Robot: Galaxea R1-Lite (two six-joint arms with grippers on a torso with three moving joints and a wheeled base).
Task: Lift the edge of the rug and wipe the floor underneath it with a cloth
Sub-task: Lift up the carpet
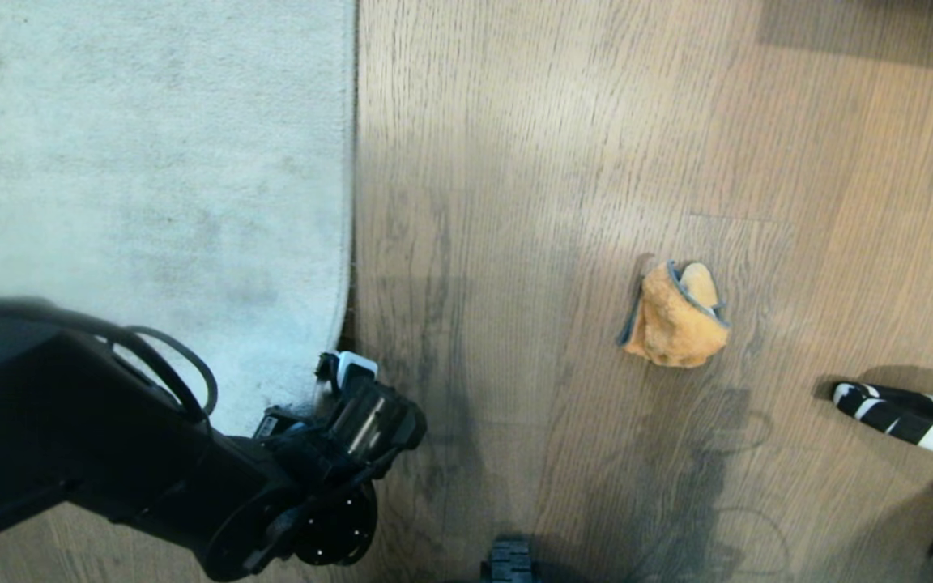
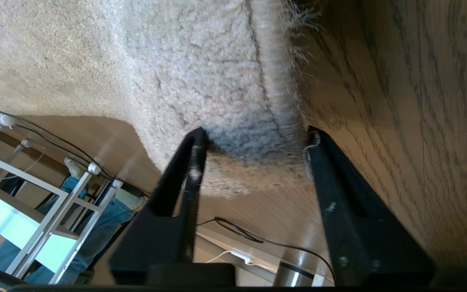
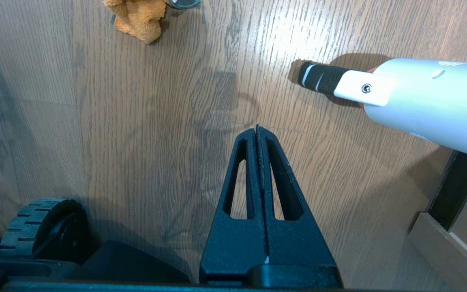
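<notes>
The pale rug (image 1: 151,162) covers the left of the head view, its rug edge (image 1: 347,243) running straight down to a rounded corner. My left gripper (image 1: 329,376) sits at that corner. In the left wrist view the left gripper (image 2: 253,140) is open, with both fingers held above the floor (image 2: 420,121), the rug edge (image 2: 282,101) between them. The orange cloth (image 1: 677,320) lies crumpled on the floor (image 1: 515,243) to the right, also seen as the cloth (image 3: 138,18). My right gripper (image 3: 256,129) hangs shut and empty over bare planks.
A white tube with a black ridged tip (image 1: 904,417) rests on the floor at the right, shown closer as the tube (image 3: 379,87). A base wheel (image 3: 39,227) is near my right arm. A person's jeans (image 2: 95,227), a white frame (image 2: 35,194) and cables (image 2: 237,233) lie beyond the rug.
</notes>
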